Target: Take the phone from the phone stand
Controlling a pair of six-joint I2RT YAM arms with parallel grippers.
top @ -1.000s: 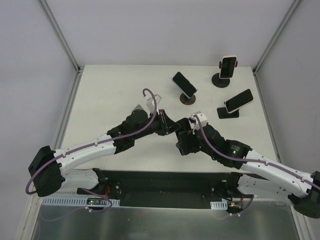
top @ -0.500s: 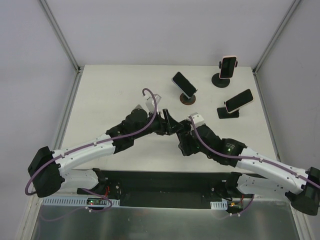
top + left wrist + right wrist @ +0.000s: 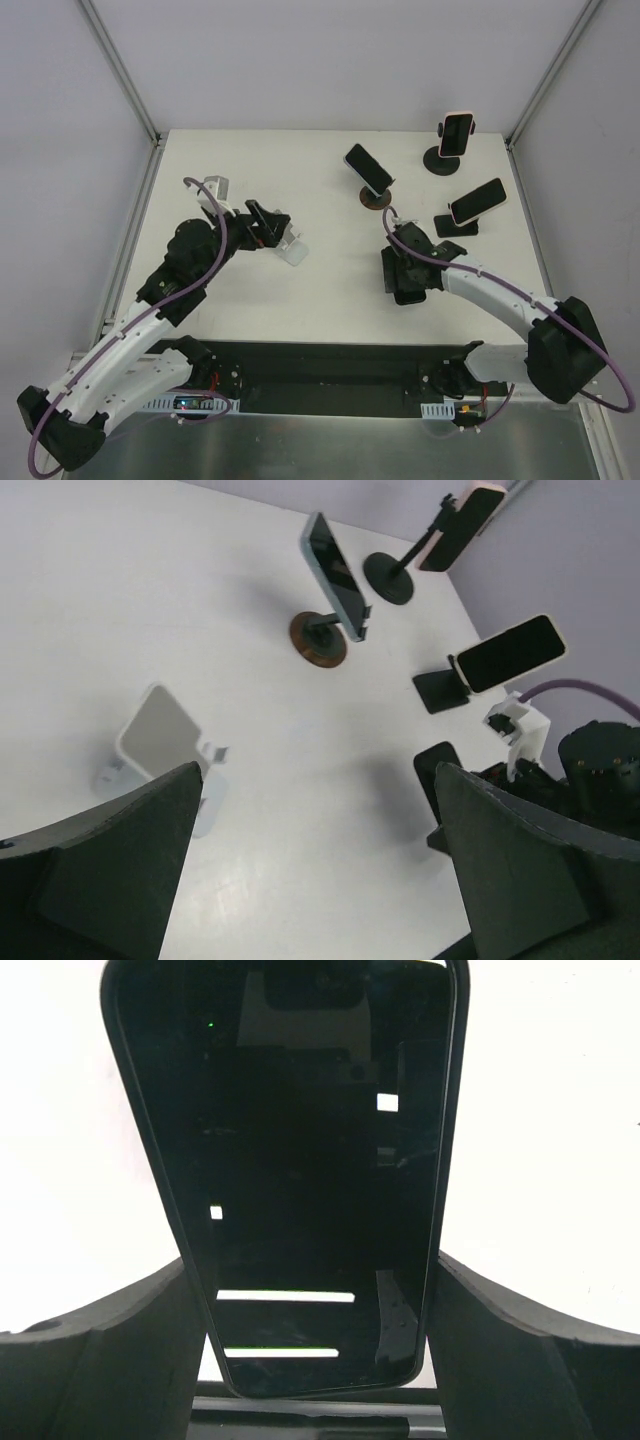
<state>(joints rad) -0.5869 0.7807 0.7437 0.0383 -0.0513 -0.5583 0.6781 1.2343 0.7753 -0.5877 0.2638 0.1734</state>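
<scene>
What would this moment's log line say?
left gripper open, empty | right gripper holding phone | white stand empty on table | three other phones docked

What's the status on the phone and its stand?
Left claw open beside the empty white stand. Right claw gripping the phone. Nothing in the way.

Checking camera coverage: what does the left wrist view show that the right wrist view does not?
Only left wrist: the empty white plastic phone stand, a phone on a brown-based stand, a pink-cased phone on a black pole stand, a phone on a black wedge stand, the right arm. Only right wrist: a close-up of the right tool's dark fingers flanking the glossy black phone. Both: that phone, the white table.
</scene>
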